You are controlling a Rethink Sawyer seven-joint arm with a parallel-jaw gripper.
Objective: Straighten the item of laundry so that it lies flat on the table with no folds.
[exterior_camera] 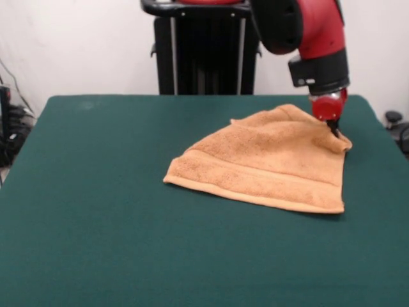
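- At the towel's far corner, the gripper (333,130) comes down from the red and black arm (317,38) and meets the cloth where it peaks; the fingers are dark, thin and mostly sunk into the terry, so I cannot tell whether they are clenched on the corner or released.
- Below and to the picture's left of the fingers, the orange-tan hand towel (268,163) spreads over the green table (96,211) in a rough triangle, well toward the side where the gripper works.
- The cloth rises toward the fingers and bunches there (the puckered ridges running down from that point suggest it is being pinched), which would fit a pull outward to open the folded part.
- Away from the fingers, the long hemmed edge with its woven band lies flat on the felt, probably serving as the anchored side while the raised corner is worked.
- The towel looks doubled over itself, so part of it is hidden beneath the top layer; no tag shows.
- The arm's upper links are cut off by the picture's top edge, and the pedestal (204,51) stands behind.
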